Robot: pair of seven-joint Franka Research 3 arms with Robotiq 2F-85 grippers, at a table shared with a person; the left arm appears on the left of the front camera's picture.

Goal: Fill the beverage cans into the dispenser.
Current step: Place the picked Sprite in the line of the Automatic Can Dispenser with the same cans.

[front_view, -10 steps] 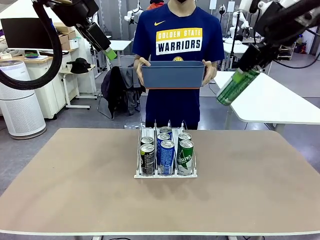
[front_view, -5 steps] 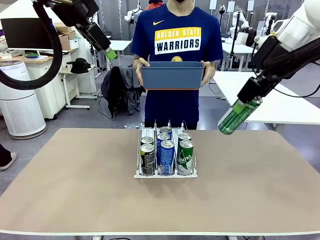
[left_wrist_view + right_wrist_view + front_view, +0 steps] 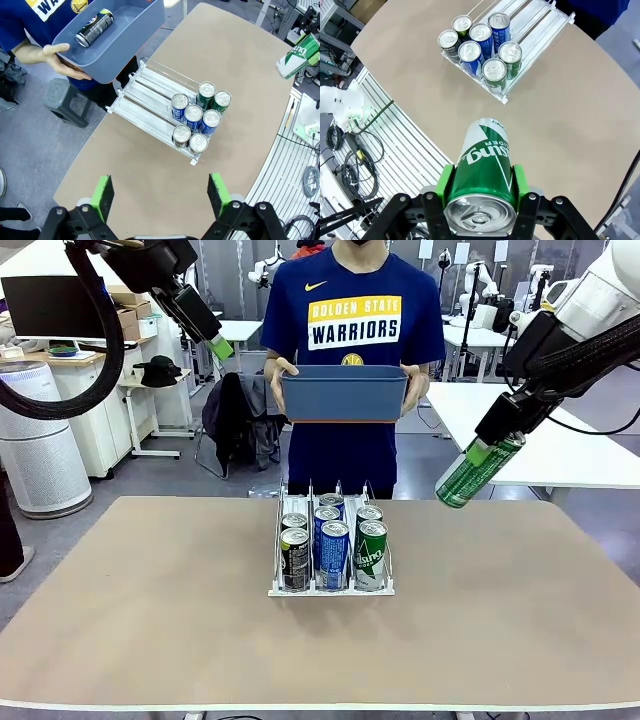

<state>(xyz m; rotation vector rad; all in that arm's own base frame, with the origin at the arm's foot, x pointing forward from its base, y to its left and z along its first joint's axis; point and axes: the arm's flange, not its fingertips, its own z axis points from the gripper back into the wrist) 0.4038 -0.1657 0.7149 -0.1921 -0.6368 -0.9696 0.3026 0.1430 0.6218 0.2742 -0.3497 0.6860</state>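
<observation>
The dispenser [image 3: 330, 591] stands mid-table with several beverage cans [image 3: 333, 552] packed at the front of its three lanes; the left wrist view shows the same dispenser [image 3: 150, 97] and cans [image 3: 197, 117] from above. High over the table's right side, my right gripper [image 3: 497, 445] is shut on a green can [image 3: 478, 472] that tilts downward, its green pads [image 3: 445, 184] clamping the can [image 3: 485, 165]. Up at the far left, my left gripper [image 3: 218, 343] hangs open with nothing between its fingers [image 3: 103, 196]. A black-and-yellow can [image 3: 94, 27] lies in the person's blue bin [image 3: 130, 30].
The person stands at the far edge holding the blue bin [image 3: 345, 392] with both hands above the dispenser's back end. The back halves of the lanes [image 3: 535, 22] are bare. The brown table [image 3: 150, 620] has free room left and right of the rack.
My right arm has come down and slightly right with the green can; in the last half second it barely shifted. The left arm and the bin stay put.
</observation>
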